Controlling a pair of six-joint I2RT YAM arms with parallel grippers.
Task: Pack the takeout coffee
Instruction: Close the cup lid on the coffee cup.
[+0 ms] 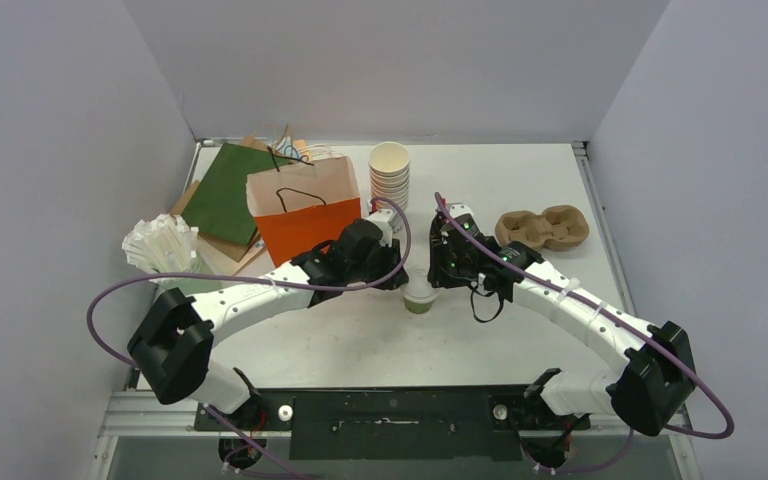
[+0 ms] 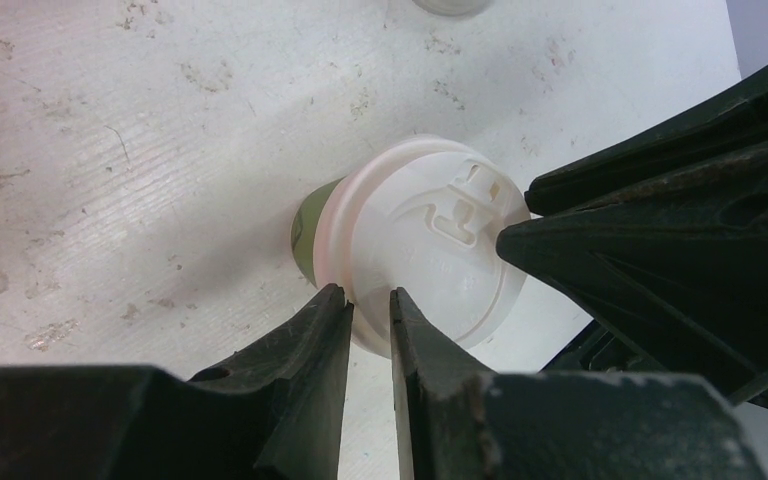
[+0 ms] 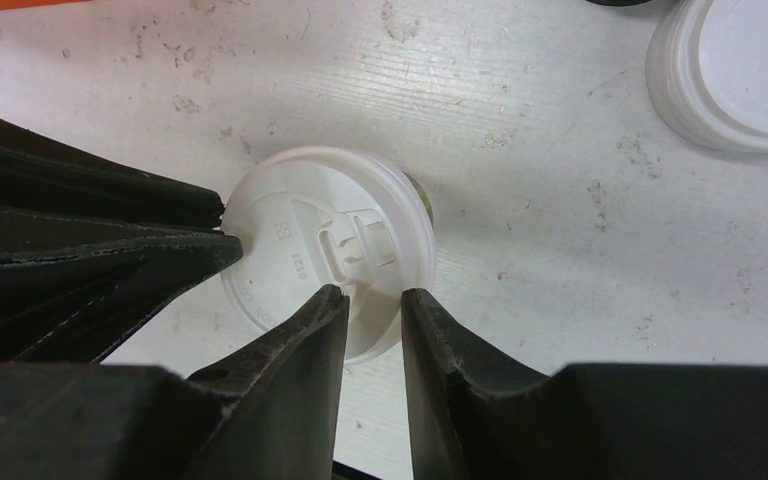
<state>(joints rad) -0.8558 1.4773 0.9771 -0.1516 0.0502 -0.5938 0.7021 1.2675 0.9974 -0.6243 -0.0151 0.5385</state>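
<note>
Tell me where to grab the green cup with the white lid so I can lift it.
Take the cup by its olive-green wall just under the white lid, coming in level from the side. It stands upright and the lid overhangs the wall, so a grip from above would likely catch only the lid's rim and might pop it off.

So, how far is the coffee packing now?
Done: one olive-green cup already wears its white lid. In hand: the left gripper and the right gripper both meet at that lid's rim, jaws narrowly apart; a grip is not clear. Left: the pulp carrier is empty, and the cup stands outside the orange bag.
</note>
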